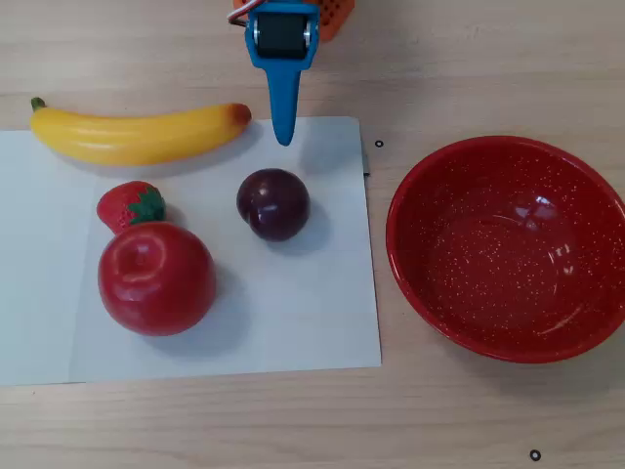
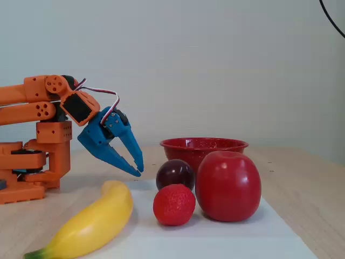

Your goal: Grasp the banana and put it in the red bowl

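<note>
The yellow banana [image 1: 137,137] lies along the far left edge of a white paper sheet, green stem to the left and orange-red end to the right. In the fixed view the banana [image 2: 97,218] is at the front left. My blue gripper [image 1: 284,137] points down just right of the banana's orange-red end, not touching it. In the fixed view the gripper [image 2: 139,171] hangs a little above the table with its jaws together and empty. The red speckled bowl [image 1: 410,195] stands empty at the right of the overhead view; in the fixed view the bowl [image 2: 205,144] is behind the fruit.
On the white paper sheet [image 1: 312,313] are a dark plum [image 1: 273,203], a strawberry [image 1: 130,205] and a big red apple [image 1: 156,277]. The plum lies close below the gripper. The orange arm base [image 2: 32,172] stands at the left of the fixed view.
</note>
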